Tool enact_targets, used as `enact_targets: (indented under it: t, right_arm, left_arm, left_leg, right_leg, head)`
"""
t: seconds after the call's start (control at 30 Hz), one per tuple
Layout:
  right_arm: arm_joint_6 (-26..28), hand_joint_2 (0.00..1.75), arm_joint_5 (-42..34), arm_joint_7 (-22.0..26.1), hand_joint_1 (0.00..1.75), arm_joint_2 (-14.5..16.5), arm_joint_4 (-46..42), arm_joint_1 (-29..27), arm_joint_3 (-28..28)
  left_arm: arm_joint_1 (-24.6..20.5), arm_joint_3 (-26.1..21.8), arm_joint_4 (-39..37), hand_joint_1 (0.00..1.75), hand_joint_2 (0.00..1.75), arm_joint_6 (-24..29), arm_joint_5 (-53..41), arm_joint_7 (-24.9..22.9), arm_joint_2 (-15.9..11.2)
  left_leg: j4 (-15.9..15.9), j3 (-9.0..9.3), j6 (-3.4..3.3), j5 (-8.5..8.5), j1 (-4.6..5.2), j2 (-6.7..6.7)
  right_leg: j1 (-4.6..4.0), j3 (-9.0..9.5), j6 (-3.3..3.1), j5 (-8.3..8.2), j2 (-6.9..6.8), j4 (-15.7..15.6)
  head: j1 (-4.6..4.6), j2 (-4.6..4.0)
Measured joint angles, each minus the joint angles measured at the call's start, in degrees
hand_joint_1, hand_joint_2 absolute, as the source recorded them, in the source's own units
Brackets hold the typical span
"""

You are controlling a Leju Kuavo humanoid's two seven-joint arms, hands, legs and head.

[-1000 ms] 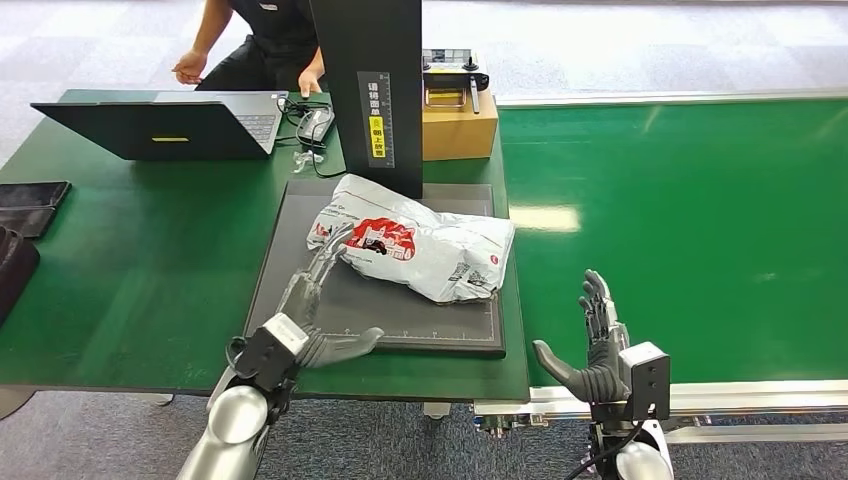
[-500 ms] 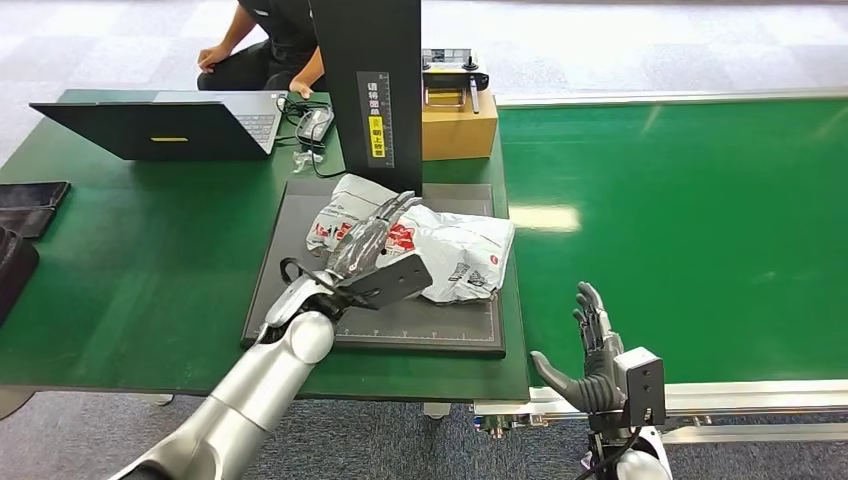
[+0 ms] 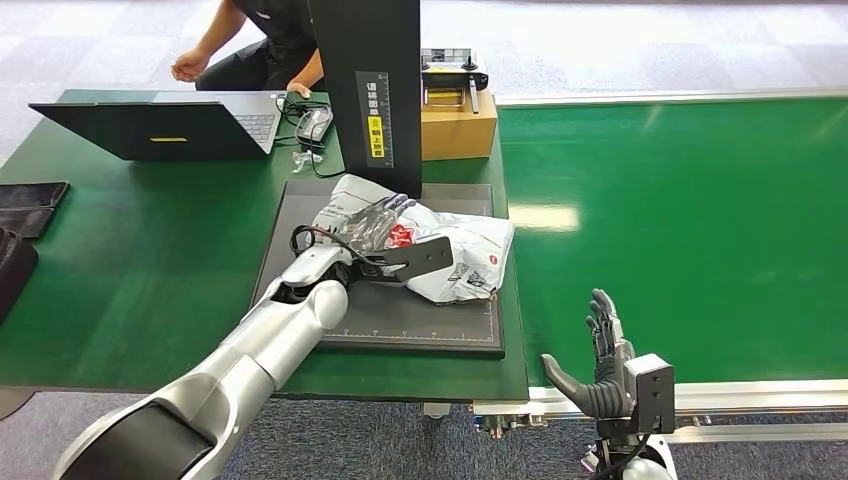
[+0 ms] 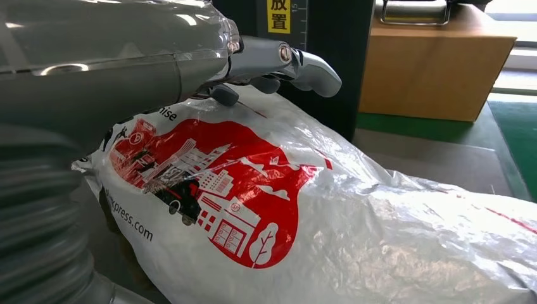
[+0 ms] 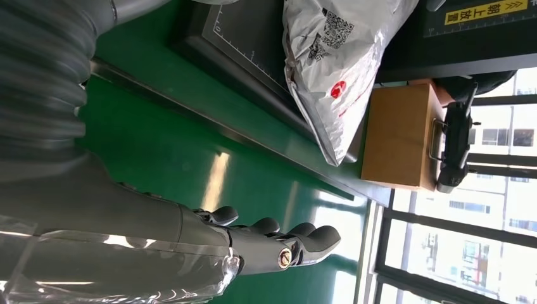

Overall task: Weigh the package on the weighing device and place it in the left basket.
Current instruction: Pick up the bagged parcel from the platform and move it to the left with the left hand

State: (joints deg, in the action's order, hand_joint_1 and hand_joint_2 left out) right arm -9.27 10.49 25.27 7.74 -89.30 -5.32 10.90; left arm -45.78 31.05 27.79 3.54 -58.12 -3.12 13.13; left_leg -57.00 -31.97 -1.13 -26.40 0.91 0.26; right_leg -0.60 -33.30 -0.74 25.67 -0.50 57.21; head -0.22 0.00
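The package is a crumpled white plastic mailer with a red print. It lies on the black weighing platform in front of the scale's tall black post. My left hand is stretched out over the package's left end. The left wrist view shows the left hand with bent fingers just above the red print on the package, gripping nothing. My right hand hangs open at the table's near right corner beside the belt. In the right wrist view the right hand holds nothing and the package lies beyond it.
A wide green conveyor belt runs along the right. Behind the post stand a cardboard box and a mouse with cables. An open laptop sits at the back left, with a person beyond it. Dark items lie at the left edge.
My left arm has reached forward from the platform's near edge until the hand is over the package. My right hand has sunk a little. The package has not moved.
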Motion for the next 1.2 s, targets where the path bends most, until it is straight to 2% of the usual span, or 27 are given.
enact_targets:
  t: [0.27,0.3,0.4,0.43,0.53,0.67,0.73,1.0,1.2]
  right_arm:
    - [-0.01,1.75,0.01,-0.01,0.00,0.25,-0.13,-0.04,0.05]
    - [-0.02,1.75,0.01,-0.02,0.00,0.28,-0.13,-0.04,0.05]
    - [-0.13,1.75,0.06,-0.02,0.00,0.38,-0.12,-0.01,0.04]
    - [-0.15,1.75,0.09,-0.02,0.00,0.40,-0.10,0.02,0.00]
    - [-0.16,1.75,0.13,-0.02,0.00,0.48,0.04,0.21,-0.25]
    - [-0.04,1.75,0.11,-0.08,0.00,0.49,0.45,0.74,-0.79]
    - [-0.04,1.75,0.05,-0.09,0.00,0.49,0.68,0.96,-1.07]
    - [-0.03,1.75,-0.29,-0.07,0.00,0.48,1.21,1.38,-1.96]
    - [-0.02,1.75,-0.44,-0.05,0.00,0.48,1.44,1.58,-2.06]
  left_arm:
    - [-0.83,0.28,-1.94,0.00,1.75,0.02,-0.10,-0.26,0.24]
    - [-0.86,0.29,-2.09,0.05,1.75,-0.05,-0.08,-0.23,0.22]
    - [-0.73,0.24,-2.46,1.36,1.75,-0.60,0.44,0.84,0.00]
    - [-0.58,0.19,-2.54,1.75,1.75,-0.68,0.71,1.48,-0.14]
    - [0.13,-0.39,-2.63,1.75,1.75,-0.24,2.50,4.73,-0.68]
    - [1.55,-2.95,-2.57,1.75,1.75,-0.21,7.52,11.88,-1.15]
    - [2.18,-4.15,-2.50,1.75,1.75,0.11,8.72,13.49,-1.33]
    - [3.51,-7.21,-1.71,1.75,1.75,2.69,10.67,15.83,-2.28]
    - [3.53,-7.86,-1.67,1.75,1.75,4.89,9.07,13.23,-3.73]
  left_leg:
    - [0.00,-0.01,0.00,0.00,0.00,0.00]
    - [0.00,-0.01,0.00,0.00,0.00,0.00]
    - [0.00,-0.02,0.00,0.00,0.00,0.00]
    - [0.00,-0.02,0.00,0.00,0.00,-0.01]
    - [0.01,-0.02,0.00,0.00,0.00,-0.01]
    - [0.01,-0.02,0.00,0.00,0.00,-0.01]
    - [0.02,-0.02,0.00,0.00,0.00,-0.01]
    - [0.01,-0.02,0.00,0.00,0.00,-0.02]
    - [0.02,-0.03,0.00,0.00,0.00,-0.02]
  right_leg:
    - [0.01,0.01,0.00,0.00,0.00,0.00]
    - [0.01,0.01,0.00,0.00,0.00,0.00]
    - [0.01,0.02,0.00,0.00,-0.01,0.00]
    - [0.01,0.02,0.00,0.00,-0.01,0.00]
    - [0.00,0.02,0.00,0.00,-0.01,0.01]
    - [0.00,0.02,0.00,0.00,-0.02,0.02]
    - [0.00,0.02,0.00,0.00,-0.02,0.02]
    - [0.00,0.03,0.00,0.00,-0.02,0.02]
    - [0.00,0.02,0.00,0.00,-0.03,0.02]
  head:
    - [0.01,0.00]
    - [0.01,0.00]
    - [0.01,0.00]
    - [0.01,0.00]
    - [0.00,0.00]
    - [0.00,0.00]
    - [0.00,0.00]
    - [0.01,0.00]
    - [0.01,0.00]
